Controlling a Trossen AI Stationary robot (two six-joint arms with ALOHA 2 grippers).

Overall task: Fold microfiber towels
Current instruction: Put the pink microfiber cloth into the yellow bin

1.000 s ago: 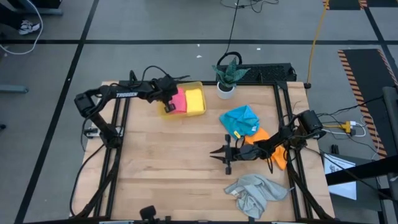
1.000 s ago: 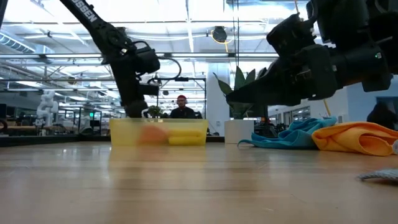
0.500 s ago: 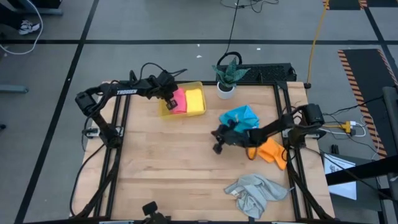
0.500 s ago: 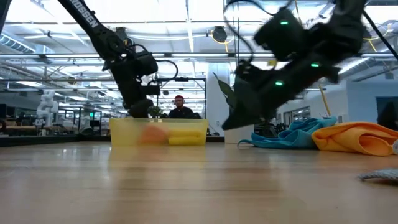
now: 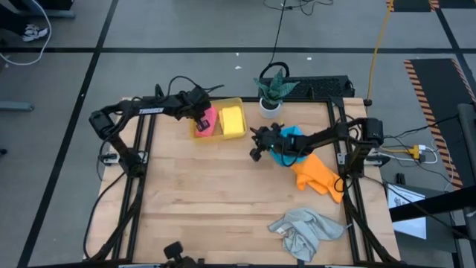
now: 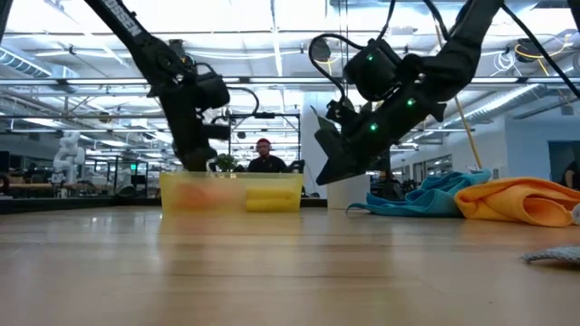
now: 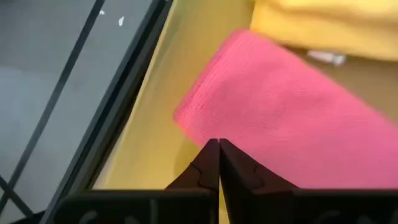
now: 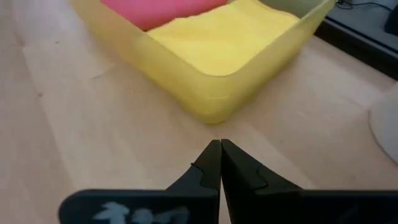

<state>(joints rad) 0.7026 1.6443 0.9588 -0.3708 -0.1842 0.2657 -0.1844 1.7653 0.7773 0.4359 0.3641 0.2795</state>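
The pink towel (image 5: pixel 207 119) and the yellow towel (image 5: pixel 233 120) lie folded side by side in the tray (image 5: pixel 219 135) at the far left of the surface (image 5: pixel 201 201); the blue towel (image 5: pixel 289 146), the orange towel (image 5: pixel 317 174) and the grey towel (image 5: pixel 305 231) lie crumpled on the right half, not yet folded. The left gripper (image 7: pixel 217 163) is in the tray, its fingers pressed together with the tips against the edge of the pink towel and holding nothing. The right gripper (image 5: pixel 256 151) hangs above bare wood between the tray and the blue towel, fingers likewise pressed together and empty (its wrist view faces the tray corner). The step in hand appears to be seating the pink towel: push low and flat so the fold does not spring open, and keep clear of the yellow towel. For the next towel, spread the right gripper before descending, pinch one corner only, and drag the towel onto bare wood before folding
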